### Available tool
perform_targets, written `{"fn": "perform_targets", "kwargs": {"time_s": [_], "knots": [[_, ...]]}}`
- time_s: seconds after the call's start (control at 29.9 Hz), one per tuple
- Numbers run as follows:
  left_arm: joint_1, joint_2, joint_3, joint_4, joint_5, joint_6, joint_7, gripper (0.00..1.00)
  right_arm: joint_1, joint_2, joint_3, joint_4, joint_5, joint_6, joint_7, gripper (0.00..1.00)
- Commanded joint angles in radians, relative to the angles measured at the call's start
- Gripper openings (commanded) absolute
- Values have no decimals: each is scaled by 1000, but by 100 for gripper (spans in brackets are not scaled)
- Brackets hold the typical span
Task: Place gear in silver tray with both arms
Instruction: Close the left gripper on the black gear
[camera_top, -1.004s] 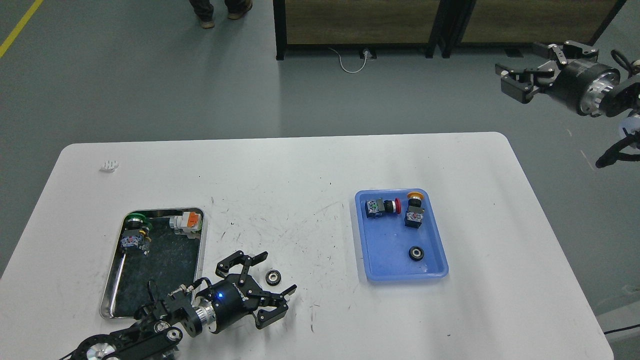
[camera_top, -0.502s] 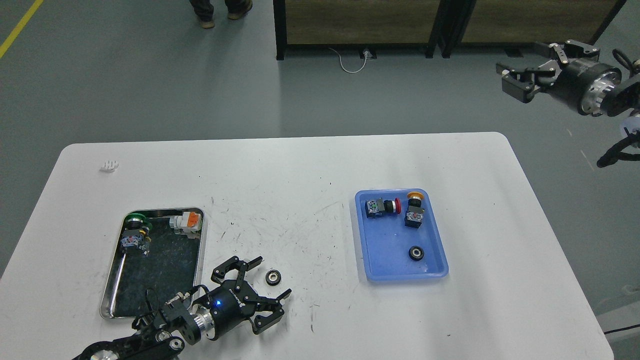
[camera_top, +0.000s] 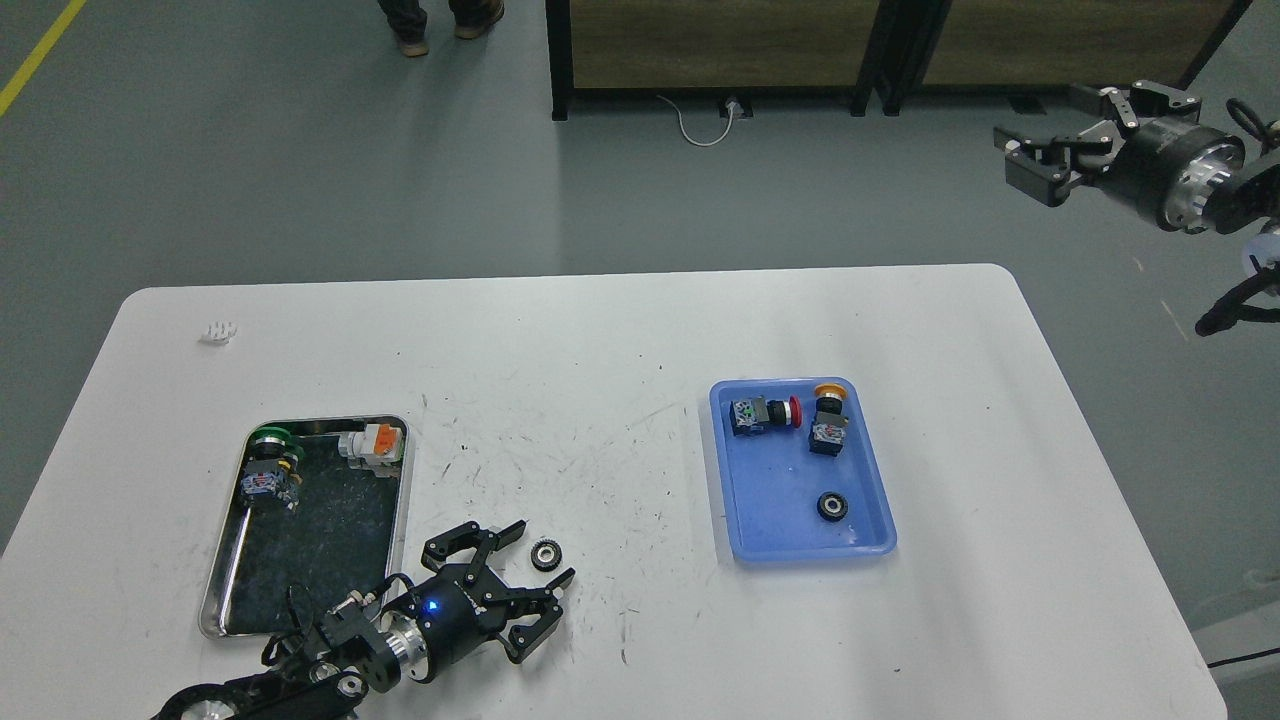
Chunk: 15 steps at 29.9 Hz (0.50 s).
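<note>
A small black gear with a silver hub (camera_top: 545, 554) lies on the white table just right of the silver tray (camera_top: 230, 600). My left gripper (camera_top: 540, 553) is open, low over the table, with the gear between its two fingertips. A second black gear (camera_top: 832, 506) lies in the blue tray (camera_top: 870, 545). My right gripper (camera_top: 1030, 160) is open and empty, held high off the table's far right corner.
The silver tray holds a green-capped switch (camera_top: 270, 465) and an orange-and-white part (camera_top: 375, 443). The blue tray holds a red-capped switch (camera_top: 765, 413) and a yellow-capped switch (camera_top: 828, 420). A small white piece (camera_top: 218, 332) lies far left. A person's feet (camera_top: 440, 25) stand beyond the table.
My left gripper has drawn back and lowered, its fingers now either side of the gear on the table. The right gripper has not moved. The gear has not moved.
</note>
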<state>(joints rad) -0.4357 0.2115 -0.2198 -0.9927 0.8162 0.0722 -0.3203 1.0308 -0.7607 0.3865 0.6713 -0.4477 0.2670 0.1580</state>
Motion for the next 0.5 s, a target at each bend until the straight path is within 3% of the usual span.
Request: {"fn": "perform_targets", "kwargs": {"time_s": [0.0, 0.2, 0.47], "knots": [[3, 0, 0, -1, 0, -2, 4, 71, 0, -3, 0, 1, 0, 0, 0, 83], [2, -1, 2, -1, 0, -3, 9, 57, 0, -12, -2, 5, -2, 0, 0, 83], [0, -1, 4, -4, 1, -5, 10, 30, 0, -14, -2, 5, -2, 0, 0, 83]]}}
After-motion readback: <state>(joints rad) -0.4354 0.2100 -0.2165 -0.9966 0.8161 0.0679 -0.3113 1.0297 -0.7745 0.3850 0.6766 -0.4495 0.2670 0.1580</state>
